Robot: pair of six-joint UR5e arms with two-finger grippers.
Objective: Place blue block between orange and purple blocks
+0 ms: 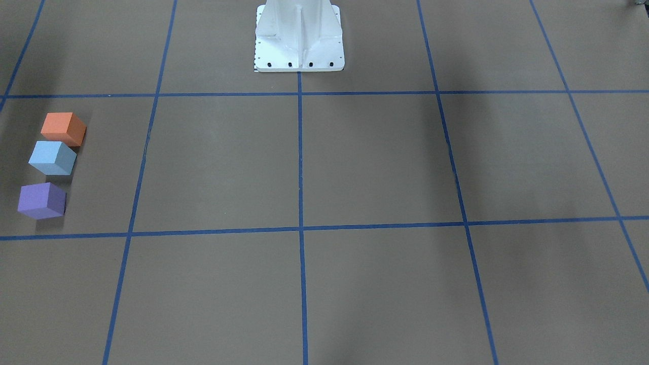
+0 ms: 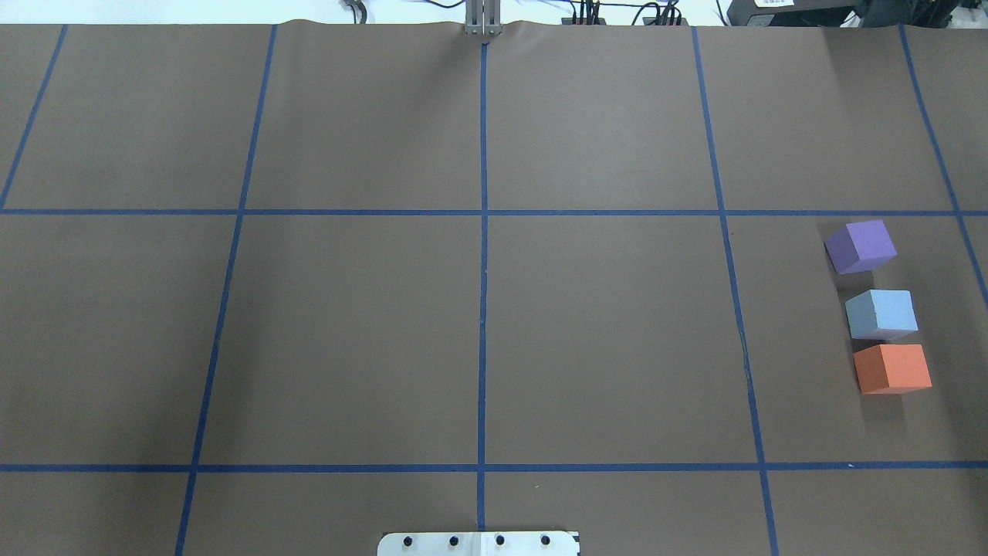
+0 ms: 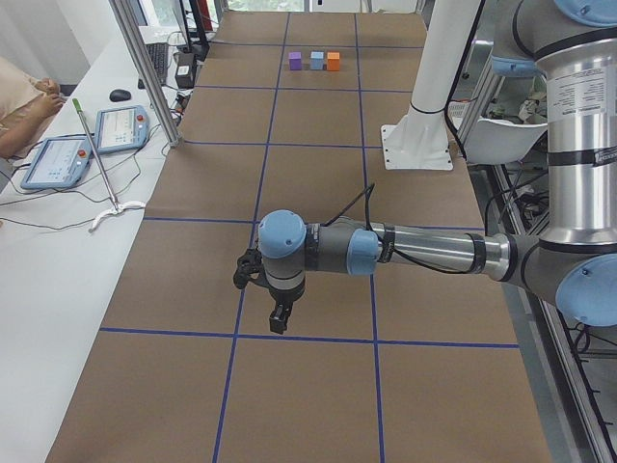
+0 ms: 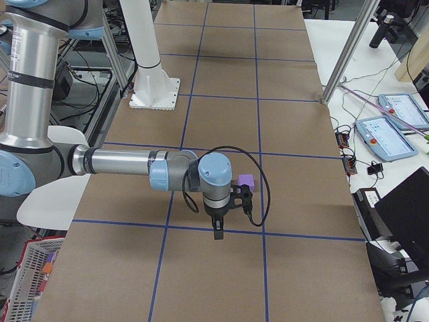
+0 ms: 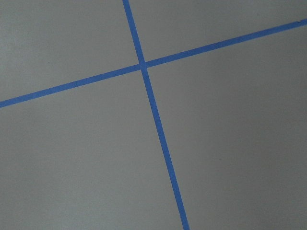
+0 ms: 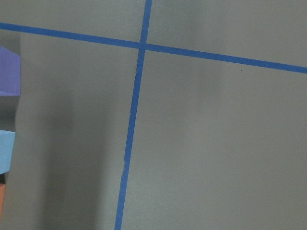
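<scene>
The blue block sits on the brown table between the purple block and the orange block, in a row at the table's right end. The same row shows in the front-facing view: orange, blue, purple. The right wrist view catches their edges, purple and blue. My left gripper hangs over the table's left end, far from the blocks. My right gripper hangs near the purple block. Both show only in side views, so I cannot tell whether they are open or shut.
The white robot pedestal stands at the table's middle rear edge. Blue tape lines divide the table into squares. Tablets and a person sit at a side desk; more tablets lie beyond the other side.
</scene>
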